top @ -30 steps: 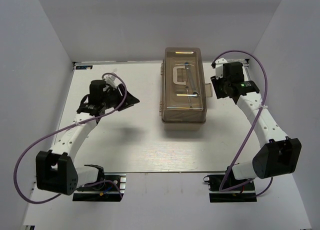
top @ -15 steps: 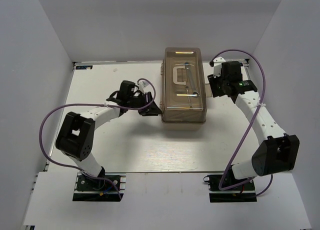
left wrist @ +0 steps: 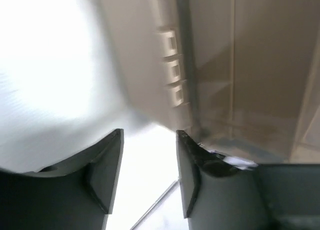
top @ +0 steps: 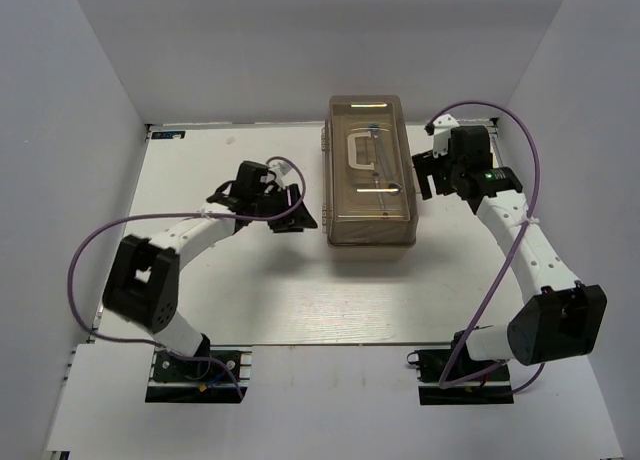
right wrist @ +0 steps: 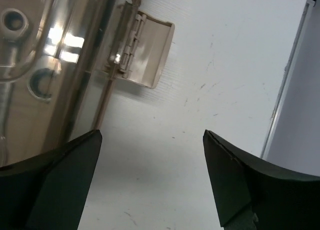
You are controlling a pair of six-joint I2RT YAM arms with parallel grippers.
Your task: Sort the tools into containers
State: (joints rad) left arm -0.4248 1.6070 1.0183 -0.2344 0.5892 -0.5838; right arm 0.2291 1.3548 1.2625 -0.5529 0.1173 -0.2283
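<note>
The toolbox (top: 368, 180) sits shut on the counter (top: 220, 290), with tools (top: 381, 168) dimly visible through its lid. The left fingers (top: 298, 218) are parted and empty just beside the toolbox's left wall. The right fingers (top: 424, 176), spread wide and empty, hover near the latch (right wrist: 145, 55) on its right. A one-sided shove could skid or tip the toolbox, and a glancing pinch could slip off the latch.

The toolbox (top: 370, 170) sits shut at the back middle of the table (top: 250, 290), with a white handle (top: 362, 148) on its translucent brown lid. The left gripper (top: 298, 217) is just beside its left wall near the front corner. The right gripper (top: 428, 173) is close to its right wall.
</note>
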